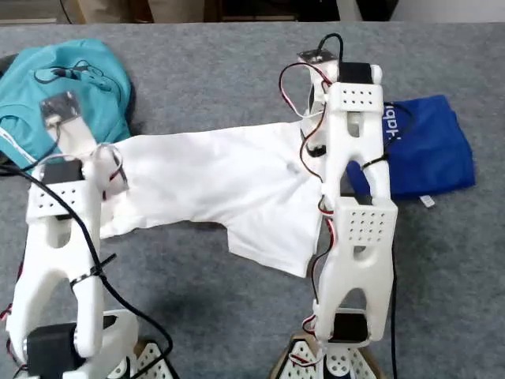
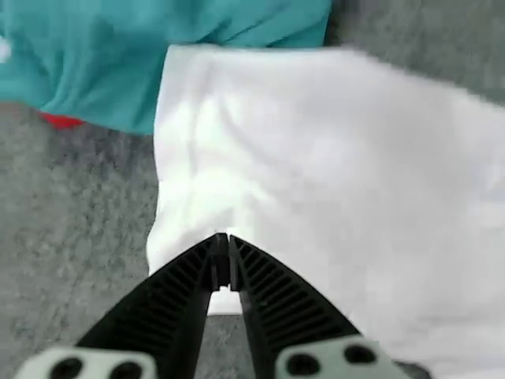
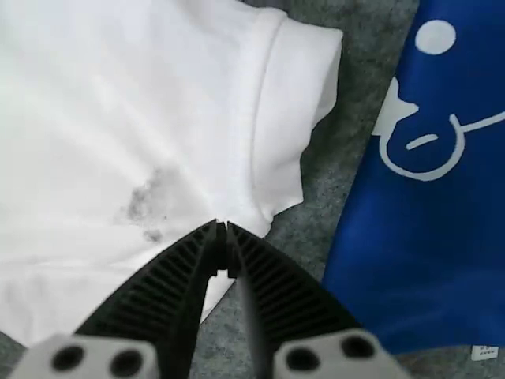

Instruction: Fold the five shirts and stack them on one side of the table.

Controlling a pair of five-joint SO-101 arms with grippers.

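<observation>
A white shirt (image 1: 213, 181) lies spread across the middle of the grey table. My left gripper (image 1: 106, 170) is at the shirt's left edge, and in the left wrist view this gripper (image 2: 222, 254) is shut on the white cloth (image 2: 316, 158). At the shirt's right edge, beside a sleeve, my right gripper (image 3: 221, 237) is shut on the white cloth (image 3: 118, 103). A crumpled teal shirt (image 1: 71, 79) lies at the back left, touching the white one. On the right, a folded blue shirt (image 1: 430, 150) with a white print rests flat.
The grey felt table (image 1: 197, 316) is bare in front between the two arm bases. A small grey smudge (image 3: 146, 201) marks the white shirt near the right gripper. Something red (image 2: 59, 120) peeks from under the teal shirt (image 2: 158, 47).
</observation>
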